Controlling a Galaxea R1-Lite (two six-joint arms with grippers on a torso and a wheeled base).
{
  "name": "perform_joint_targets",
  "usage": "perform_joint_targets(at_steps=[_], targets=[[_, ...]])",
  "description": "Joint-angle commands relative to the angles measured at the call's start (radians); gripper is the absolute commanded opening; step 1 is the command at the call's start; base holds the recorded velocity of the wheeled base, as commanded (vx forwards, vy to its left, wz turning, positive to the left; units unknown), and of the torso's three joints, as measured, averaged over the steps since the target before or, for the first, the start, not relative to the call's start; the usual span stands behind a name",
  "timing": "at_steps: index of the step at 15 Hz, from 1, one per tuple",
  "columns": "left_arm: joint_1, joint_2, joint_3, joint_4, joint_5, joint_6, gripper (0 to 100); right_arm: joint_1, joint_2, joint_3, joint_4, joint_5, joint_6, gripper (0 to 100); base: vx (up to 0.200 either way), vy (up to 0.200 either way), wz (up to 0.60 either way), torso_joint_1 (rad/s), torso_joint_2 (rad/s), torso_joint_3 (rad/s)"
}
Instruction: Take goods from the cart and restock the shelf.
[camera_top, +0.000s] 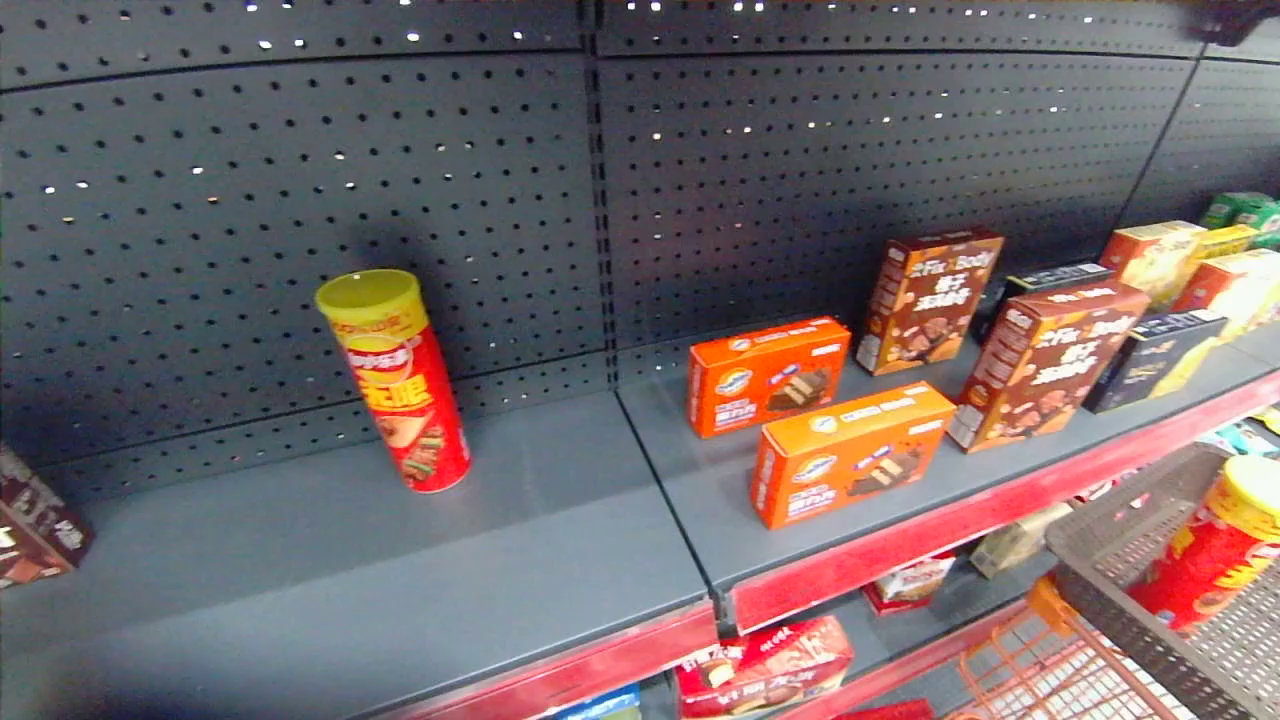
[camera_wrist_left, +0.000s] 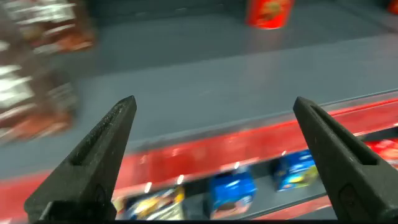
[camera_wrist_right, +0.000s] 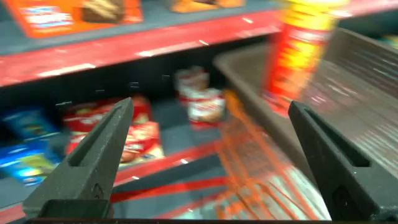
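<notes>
Two red chip cans w/ yellow lids. The shelf can (camera_top: 395, 385) stands upright, a bit tilted, left of ctr in the head view. It sits on the grey shelf (camera_top: 400, 570) near the black pegboard back (camera_top: 300, 180), well apart from the boxes. The cart can (camera_top: 1215, 545) leans in the brown basket (camera_top: 1110, 560) at the lower right corner, w/ the orange cart frame (camera_top: 1010, 670) just below it.

Right of ctr on the shelf are two orange boxes, rear (camera_top: 767, 375) and front (camera_top: 850, 450), one just behind the other. Further right stand two brown boxes (camera_top: 1045, 365). More boxes, yellow and dark (camera_top: 1160, 355), run to the right edge. Another brown box (camera_top: 35, 530) sits at the far left edge.

Left gripper (camera_wrist_left: 214, 102): fingers (camera_wrist_left: 106, 149) wide apart, nothing btwn them. Beyond them are the grey shelf top (camera_wrist_left: 217, 81), its red front edge (camera_wrist_left: 249, 143) and the shelf can (camera_wrist_left: 268, 14) farther off.

Right gripper (camera_wrist_right: 210, 104): fingers (camera_wrist_right: 99, 155) wide apart too, holding nothing. The cart can (camera_wrist_right: 301, 46) and basket (camera_wrist_right: 367, 74) lie beyond, apart from the fingers. Red packets (camera_wrist_right: 130, 130) sit on a lower shelf.
</notes>
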Motion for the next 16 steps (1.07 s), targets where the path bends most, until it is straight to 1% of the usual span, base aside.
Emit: perform_joint_targets(at_steps=[1,8,16], targets=[[0.0,0.001,0.0,0.0,0.0,0.0,100,0.0,0.001,-0.001,0.0,0.0,-0.001,100,0.0,0.0,-0.6,0.012,0.0,0.007],[0.0,0.001,0.0,0.0,0.0,0.0,100,0.0,0.001,0.001,0.0,0.0,0.001,100,0.0,0.0,-0.6,0.002,0.0,0.0],[0.0,0.001,0.0,0.0,0.0,0.0,100,0.0,0.001,-0.001,0.0,0.0,0.001,100,0.0,0.0,0.0,0.0,0.0,0.0]])
